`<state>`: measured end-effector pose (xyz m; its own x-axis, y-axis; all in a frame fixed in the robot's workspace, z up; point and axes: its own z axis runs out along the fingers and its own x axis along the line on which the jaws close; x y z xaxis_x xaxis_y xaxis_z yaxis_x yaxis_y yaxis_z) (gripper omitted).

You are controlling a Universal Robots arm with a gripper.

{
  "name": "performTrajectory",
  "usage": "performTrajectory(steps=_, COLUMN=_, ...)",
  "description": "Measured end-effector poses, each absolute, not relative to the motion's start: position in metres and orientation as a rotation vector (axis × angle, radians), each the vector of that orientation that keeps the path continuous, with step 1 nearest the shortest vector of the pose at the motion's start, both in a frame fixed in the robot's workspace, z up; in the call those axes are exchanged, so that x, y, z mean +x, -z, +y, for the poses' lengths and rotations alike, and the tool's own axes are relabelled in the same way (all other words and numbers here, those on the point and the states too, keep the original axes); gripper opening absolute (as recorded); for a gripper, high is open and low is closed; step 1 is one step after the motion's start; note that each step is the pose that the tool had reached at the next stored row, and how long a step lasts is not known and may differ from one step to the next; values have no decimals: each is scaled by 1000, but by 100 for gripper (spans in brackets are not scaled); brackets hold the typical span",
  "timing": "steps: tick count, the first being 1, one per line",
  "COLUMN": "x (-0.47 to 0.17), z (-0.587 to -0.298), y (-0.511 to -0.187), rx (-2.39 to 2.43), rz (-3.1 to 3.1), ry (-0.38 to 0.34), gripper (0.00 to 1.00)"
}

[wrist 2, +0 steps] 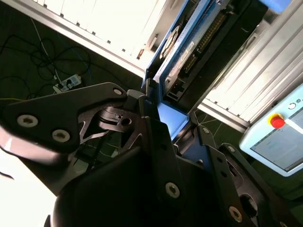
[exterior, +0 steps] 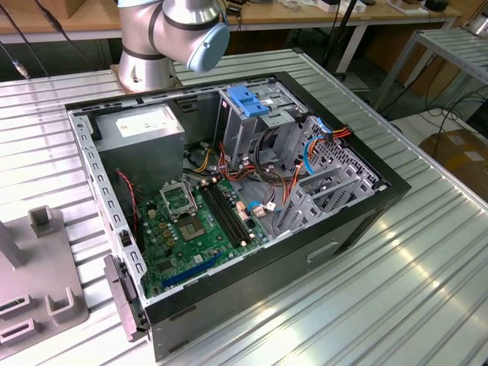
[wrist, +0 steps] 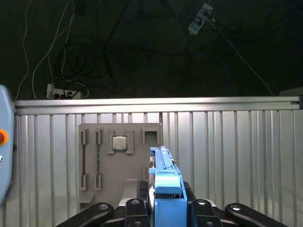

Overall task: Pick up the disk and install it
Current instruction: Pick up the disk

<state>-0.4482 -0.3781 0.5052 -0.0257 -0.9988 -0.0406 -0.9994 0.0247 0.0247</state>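
metal table (wrist: 236,142) below; gripper (wrist: 166,205) clamps the disk (wrist: 164,172).

Silver-grey cylindrical metal arm joint (exterior: 156,30): smooth rounded housing, flared base collar below. Pale-blue round plastic end cap (exterior: 207,44) on its side, grey rim. Matt black metal linkage gripper (wrist: 165,201): flat angular link plates, open cut-outs. Small silver socket-head screws (wrist 2: 172,190) at the pivots. Rounded black gripper body (wrist 2: 109,194) behind the links.

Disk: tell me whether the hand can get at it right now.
Yes, most likely: the hand is shut on the disk, which sits edge-on between its fingers, with nothing in the way.
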Motion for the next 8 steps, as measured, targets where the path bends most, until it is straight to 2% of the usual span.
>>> performTrajectory(steps=8, x=-440, z=-378, y=-505, rx=-2184, rz=2240, ry=-72, gripper=37)
